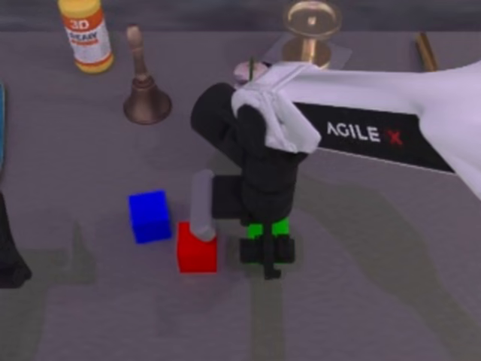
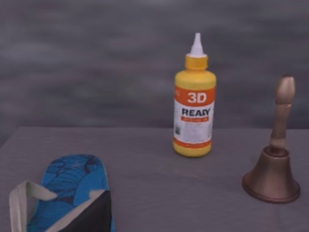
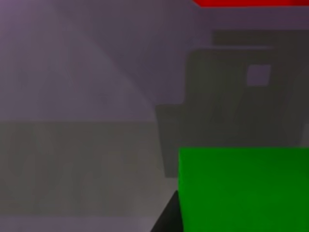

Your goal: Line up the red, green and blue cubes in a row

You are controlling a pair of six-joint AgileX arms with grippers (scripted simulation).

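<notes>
The blue cube [image 1: 149, 216] sits left of centre on the table. The red cube [image 1: 197, 253] lies just right of it and a little nearer the front. My right arm reaches in from the right, and its gripper [image 1: 267, 250] is shut on the green cube [image 1: 268, 228], just right of the red cube. In the right wrist view the green cube [image 3: 244, 191] fills the near corner beside one dark finger [image 3: 166, 221], a shadow lies on the table beyond it, and a strip of the red cube [image 3: 248, 2] shows at the edge. My left arm [image 1: 9, 259] is parked at the table's left edge.
A yellow glue bottle [image 1: 86, 34] [image 2: 194, 113] and a bronze hand bell [image 1: 146, 94] [image 2: 274, 169] stand at the back left. A blue flip-flop [image 2: 67, 193] lies at the left edge. A gold round stand [image 1: 311, 30] is at the back centre.
</notes>
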